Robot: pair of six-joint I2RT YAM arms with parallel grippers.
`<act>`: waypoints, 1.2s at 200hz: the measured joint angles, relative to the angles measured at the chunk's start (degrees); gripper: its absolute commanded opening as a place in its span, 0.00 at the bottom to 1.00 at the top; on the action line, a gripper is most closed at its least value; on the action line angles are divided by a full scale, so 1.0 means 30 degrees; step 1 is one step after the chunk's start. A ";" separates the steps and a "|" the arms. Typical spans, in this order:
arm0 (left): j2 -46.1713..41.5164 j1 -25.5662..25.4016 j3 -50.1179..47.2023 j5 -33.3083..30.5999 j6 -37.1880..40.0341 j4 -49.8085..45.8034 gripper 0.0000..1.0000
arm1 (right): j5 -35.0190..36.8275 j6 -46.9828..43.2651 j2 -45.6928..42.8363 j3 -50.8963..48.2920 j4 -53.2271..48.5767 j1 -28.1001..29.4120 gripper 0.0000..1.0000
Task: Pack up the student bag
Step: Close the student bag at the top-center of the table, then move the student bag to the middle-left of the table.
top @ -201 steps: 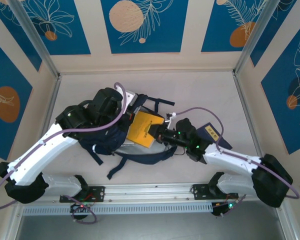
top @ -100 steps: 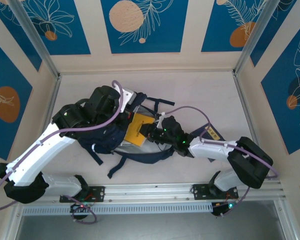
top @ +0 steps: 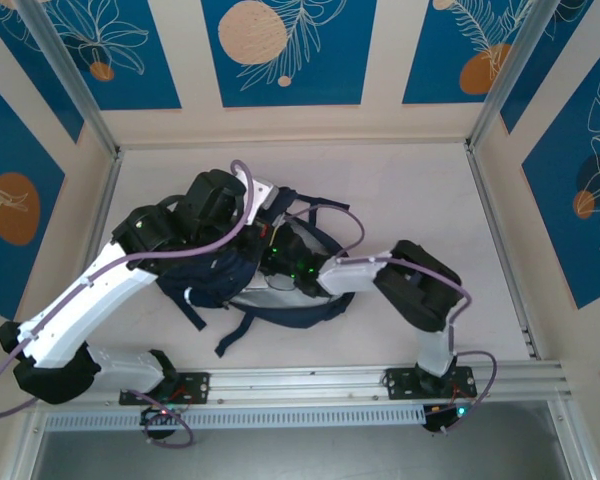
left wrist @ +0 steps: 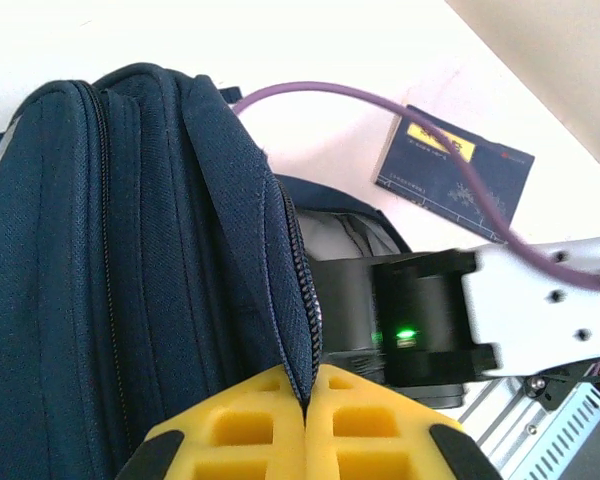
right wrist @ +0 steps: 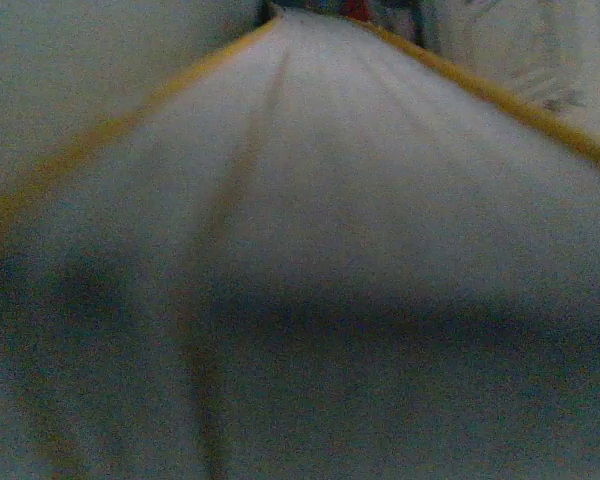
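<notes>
The student bag (top: pixel 212 282), dark navy, lies at the table's centre-left with its main zip open. My left gripper (left wrist: pixel 307 385) is shut on the bag's zipper edge (left wrist: pixel 302 300), holding the opening up; from above it sits at the bag's top (top: pixel 255 232). My right wrist (top: pixel 298 268) reaches into the opening, its fingers hidden inside; it also shows as a black body with a green light (left wrist: pixel 420 320). In the dim right wrist view a pale flat book surface with yellow edges (right wrist: pixel 320 200) runs away from the camera; no fingers show there.
A small flat navy booklet with a yellow label (left wrist: pixel 452 172) lies on the table to the right of the bag. Dark shoulder straps (top: pixel 280 318) trail toward the front rail (top: pixel 300 385). A purple cable (left wrist: pixel 380 110) arcs over the bag. Side walls close in the table.
The right arm has pushed left into the bag with the yellow book, which no longer shows from above. Its elbow has folded over the booklet's spot. The left arm has barely moved.
</notes>
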 measured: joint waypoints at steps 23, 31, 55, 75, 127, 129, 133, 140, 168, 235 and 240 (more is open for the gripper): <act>0.0189 0.0007 0.0066 0.0408 -0.0189 0.0146 0.00 | 0.0146 -0.0058 0.1552 0.1945 -0.0211 -0.0015 0.17; 0.0255 0.0007 0.0080 0.0532 -0.0255 0.0262 0.00 | 0.0175 -0.0117 0.1938 0.2586 -0.0503 -0.0036 0.21; 0.0415 0.0080 0.0080 0.0605 -0.0401 0.0554 0.00 | 0.0131 -0.0357 0.2463 0.4269 -0.2361 -0.0131 0.36; 0.0401 0.0087 0.0080 0.0597 -0.0474 0.0787 0.00 | 0.0146 -0.0831 0.2368 0.4721 -0.3279 -0.0124 0.46; 0.0357 0.0364 0.0080 0.0612 -0.0605 0.0903 0.00 | 0.0007 -0.2907 0.0342 0.3745 -0.5989 -0.0153 0.69; 0.0342 0.0386 0.0080 0.0612 -0.0605 0.0918 0.00 | 0.0058 -0.3060 0.0211 0.3738 -0.6193 -0.0138 0.70; 0.0313 0.0423 0.0073 0.0605 -0.0605 0.0947 0.00 | 0.0051 -0.3366 0.0000 0.3723 -0.6521 -0.0124 0.72; 0.0226 0.0517 0.0073 0.0605 -0.0605 0.1005 0.00 | 0.0109 -0.3891 -0.0532 0.3621 -0.7111 -0.0073 0.75; -0.0357 0.0933 -0.0073 0.0605 -0.0707 0.1144 0.00 | 0.0452 -0.5209 -0.3264 0.1872 -0.7788 0.0211 0.80; -0.0925 0.1341 -0.1304 0.0750 -0.1122 0.1756 0.00 | 0.0495 -0.5719 -0.8123 -0.3009 -0.6659 0.0393 0.77; -0.0976 0.1377 -0.1406 0.0758 -0.1129 0.1807 0.00 | 0.0488 -0.5799 -0.8473 -0.3395 -0.6688 0.0393 0.77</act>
